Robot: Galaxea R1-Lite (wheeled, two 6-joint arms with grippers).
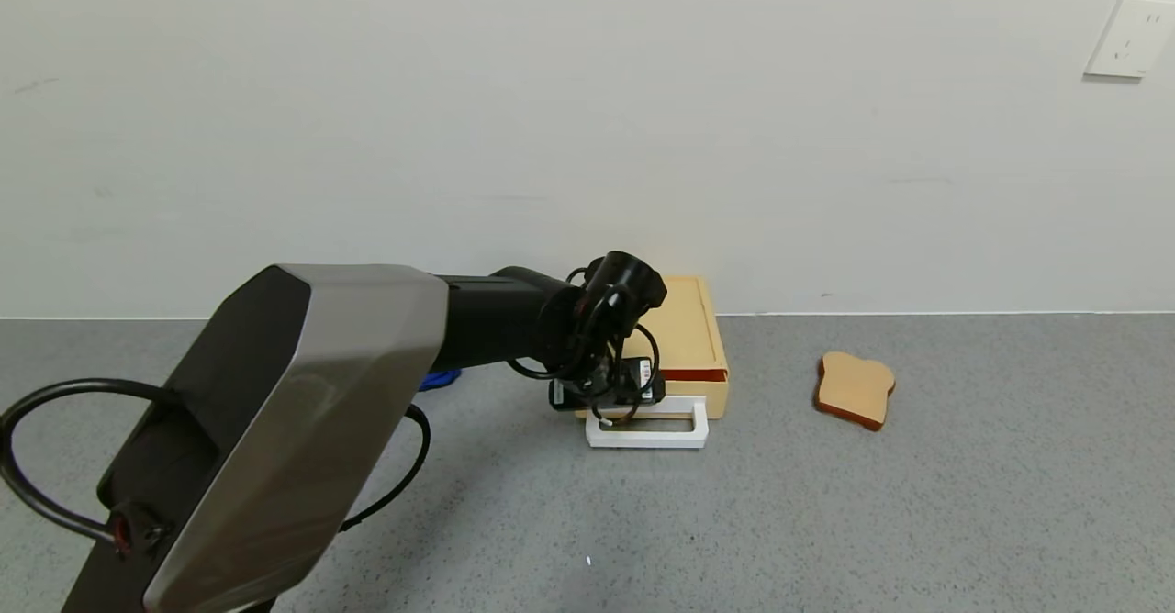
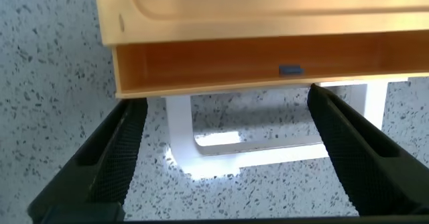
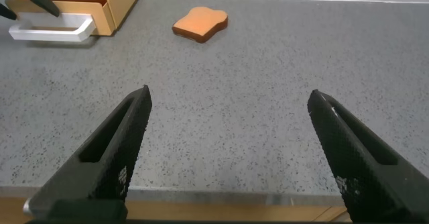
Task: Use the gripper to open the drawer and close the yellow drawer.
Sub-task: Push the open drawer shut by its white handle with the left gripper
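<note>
The pale-yellow box [image 1: 687,333] stands at the back of the table by the wall. Its drawer [image 1: 718,400] stands out a little, showing a dark strip of its inside [image 2: 255,63]. The white loop handle [image 1: 647,435] lies in front of it. My left gripper [image 1: 610,406] hangs just above the handle. In the left wrist view it [image 2: 224,100] is open, the fingers [image 2: 110,163] apart, the right one over the handle [image 2: 201,158] and not touching it. My right gripper [image 3: 229,96] is open and empty over the table's front edge, out of the head view.
A tan toast slice [image 1: 856,391] lies right of the box; it also shows in the right wrist view [image 3: 199,23]. A small blue thing [image 1: 441,378] peeks out behind the left forearm. A small blue piece [image 2: 289,70] sits inside the drawer. The wall is close behind.
</note>
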